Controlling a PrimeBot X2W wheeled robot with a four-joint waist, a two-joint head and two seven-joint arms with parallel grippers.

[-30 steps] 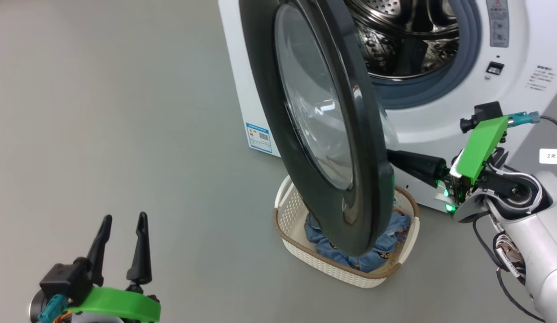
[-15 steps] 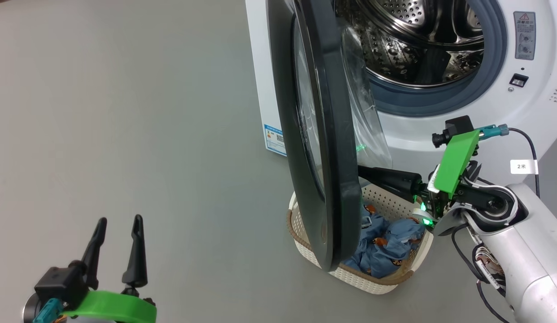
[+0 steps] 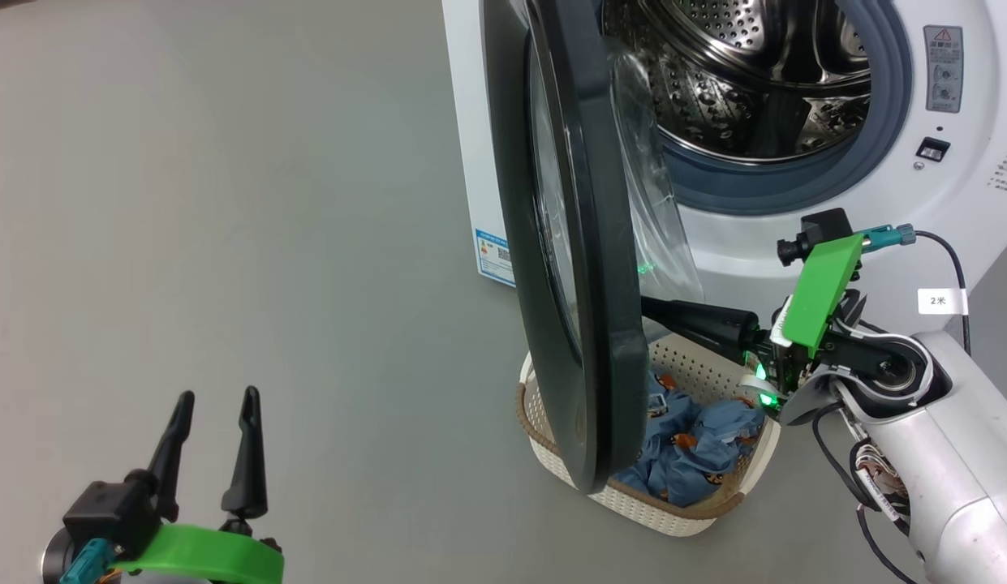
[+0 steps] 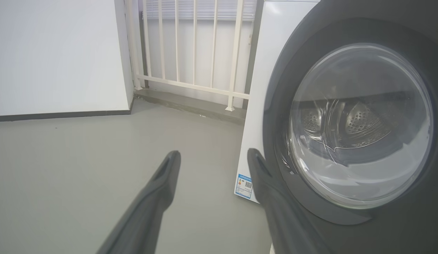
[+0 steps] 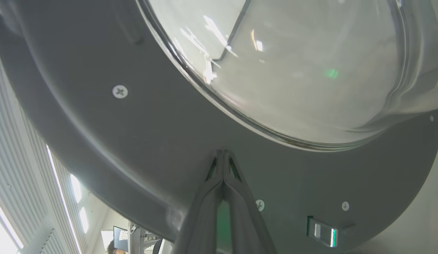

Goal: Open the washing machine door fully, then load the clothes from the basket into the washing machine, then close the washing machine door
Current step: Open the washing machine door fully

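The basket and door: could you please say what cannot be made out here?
- Head view: the washing machine door hides the basket's left part and some clothes.
- Head view: the frame's top cuts off the door's top.
- Head view: blue label print too small.
- Right wrist view: right gripper's contact with door unclear.

A bare lab: washing machine (image 3: 738, 243) on grey floor (image 3: 227, 203).

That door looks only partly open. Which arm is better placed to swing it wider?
The right, probably. The right gripper, shut, has its tips against the inner face of the washing machine door, so it can push. The left gripper hangs open, apart from the door on its outer side.
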